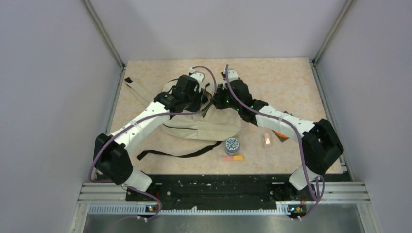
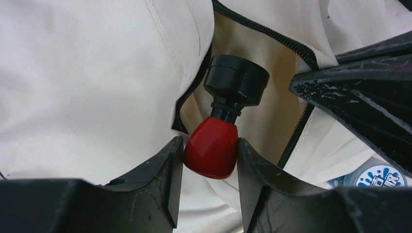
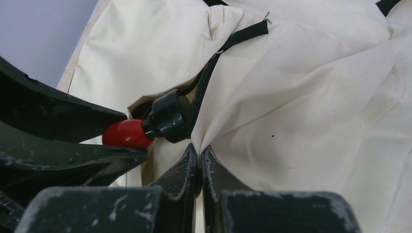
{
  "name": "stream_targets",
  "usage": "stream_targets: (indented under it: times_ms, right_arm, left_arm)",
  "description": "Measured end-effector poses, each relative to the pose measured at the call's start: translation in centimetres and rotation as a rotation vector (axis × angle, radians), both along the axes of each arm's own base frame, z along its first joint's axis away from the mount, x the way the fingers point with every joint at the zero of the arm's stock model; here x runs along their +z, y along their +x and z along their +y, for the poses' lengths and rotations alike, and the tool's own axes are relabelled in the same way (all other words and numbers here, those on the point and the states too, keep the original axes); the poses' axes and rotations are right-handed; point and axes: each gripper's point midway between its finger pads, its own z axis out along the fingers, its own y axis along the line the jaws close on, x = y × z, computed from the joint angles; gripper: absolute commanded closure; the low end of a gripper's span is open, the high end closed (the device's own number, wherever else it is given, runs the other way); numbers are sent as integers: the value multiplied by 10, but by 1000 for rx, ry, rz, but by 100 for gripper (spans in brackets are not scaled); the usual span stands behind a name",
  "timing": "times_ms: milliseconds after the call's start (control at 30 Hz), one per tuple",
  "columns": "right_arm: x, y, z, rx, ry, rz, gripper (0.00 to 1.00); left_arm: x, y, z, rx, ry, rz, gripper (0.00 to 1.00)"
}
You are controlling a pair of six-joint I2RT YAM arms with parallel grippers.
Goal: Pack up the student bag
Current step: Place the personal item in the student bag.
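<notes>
Sitting pretty much mid-way across the pale speckled tabletop (image 1: 301, 82), the big soft cream canvas student bag (image 1: 204, 127) is slumped down with its black zipper (image 3: 201, 92) parted at the far end. Both arms are bent in over that opening. Makes sense to me: a floppy bag won't hold its own mouth open, so one arm has to do it.

The right hand (image 3: 199, 158) has its fingers squeezed together on a fold of canvas right beside the zipper. It looks like it's holding that lip up so there's a gap. The left hand (image 2: 210, 148) is clamped on the red bulb end of a small red-handled, black-capped stamp-like thing (image 2: 224, 114), with the cap pointing at the slit between the zipper lines. Gripping it by the bulb leaves the cap free to go in first, which I'd guess is the point. I'd call this mid-insert. The cap is at the opening, but I can't tell whether it's past the edge.

More stuff lies on the near side of the bag. There's a round tin with a blue-and-white printed top (image 1: 232, 144) just beside the bag and a flat orange-pink strip (image 1: 231, 158) a bit nearer than that. A small pinkish block (image 1: 266, 140) sits off to the bag's right. So packing looks far from done, imo. The risk I see is canvas slipping out of the right hand and the mouth flopping shut on the cap.
</notes>
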Motion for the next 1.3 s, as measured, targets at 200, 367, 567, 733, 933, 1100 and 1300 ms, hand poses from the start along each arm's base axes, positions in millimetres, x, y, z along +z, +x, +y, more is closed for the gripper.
stream_targets:
  times_ms: [200,367,567,733,933,1100,1300]
  right_arm:
    - [-1,-3,1,17,19,9,100]
    - [1,-4,4,28,34,13,100]
    - [2,-5,5,32,44,16,100]
    - [3,-5,5,32,48,15,100]
    - [3,-6,6,39,54,21,100]
    - [3,-6,7,39,55,21,100]
    - [3,-6,7,41,56,22,100]
  left_arm:
    - [-5,4,-11,-42,-9,23,69]
    - [-14,6,-25,-91,-44,54,69]
    - [-19,9,-40,-160,-88,66,69]
    - [-26,13,-45,-180,-129,36,63]
    - [-34,11,-45,-186,-181,23,49]
    - [-30,13,-43,-173,-196,9,40]
    - [-26,14,-39,-163,-209,-8,36]
